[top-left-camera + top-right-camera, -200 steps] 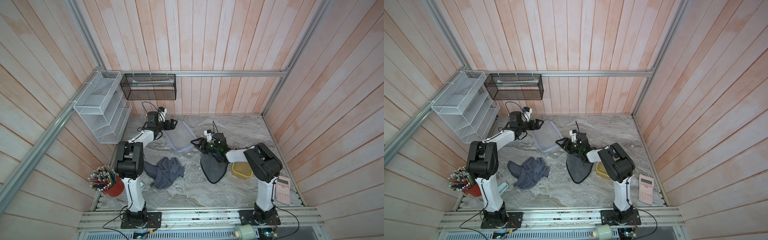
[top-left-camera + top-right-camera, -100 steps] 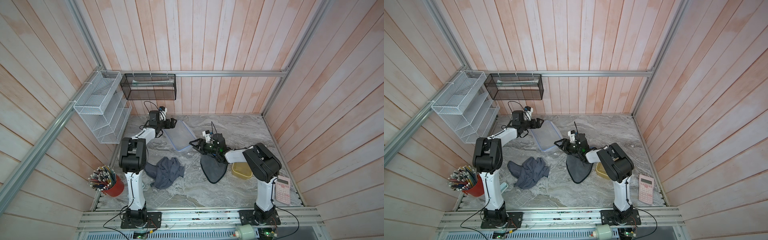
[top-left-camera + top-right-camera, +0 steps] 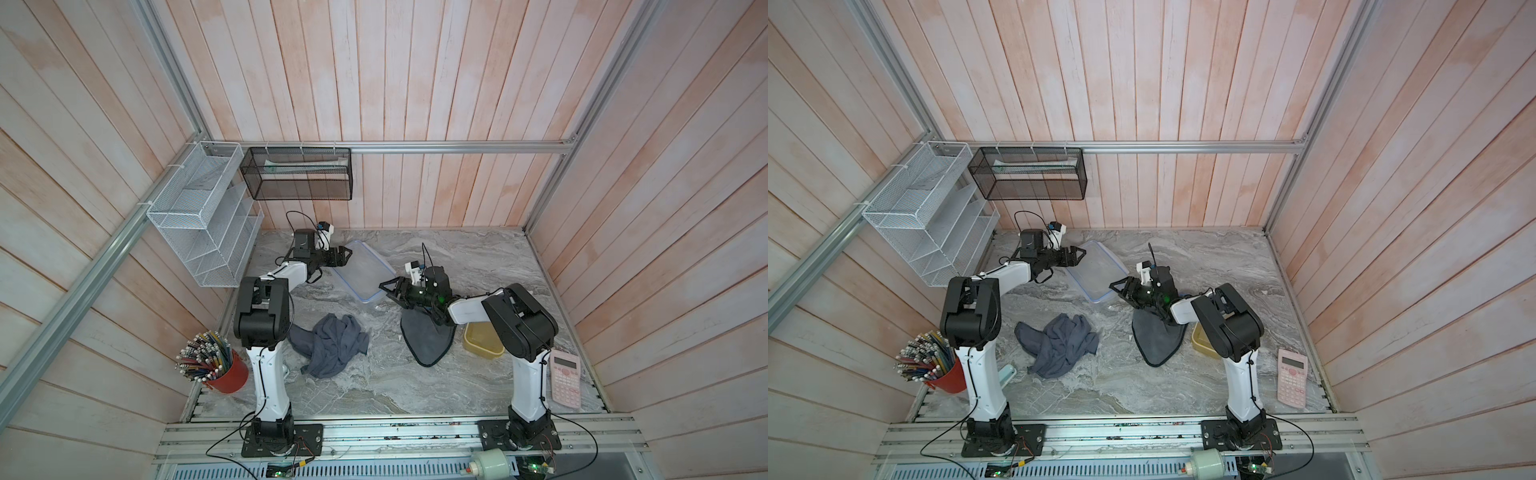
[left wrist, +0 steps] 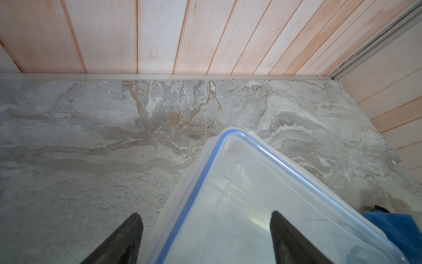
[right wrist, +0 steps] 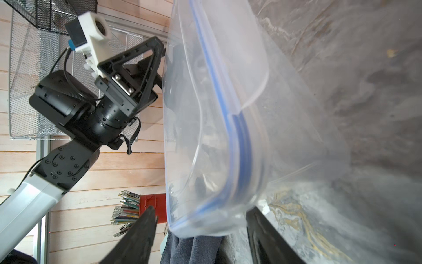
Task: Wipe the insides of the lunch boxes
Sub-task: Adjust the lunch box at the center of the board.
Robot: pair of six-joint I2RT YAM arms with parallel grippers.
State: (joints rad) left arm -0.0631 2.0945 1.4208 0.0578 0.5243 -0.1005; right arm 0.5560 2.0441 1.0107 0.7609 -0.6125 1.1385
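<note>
Clear lunch box (image 3: 362, 270), nothing in it, lies back-left of centre on the surface (image 3: 415, 386), long axis diagonal, running between my hands. Left hand (image 3: 349, 255) wide over its far end; right hand (image 3: 384, 289) parted round near corner. Amber lunch box (image 3: 482, 345) looks empty, partly under right arm (image 3: 519, 320).

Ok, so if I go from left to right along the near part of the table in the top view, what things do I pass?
Red cup of pencils → crumpled grey cloth → dark cloth → yellow lunch box → pink calculator.
</note>
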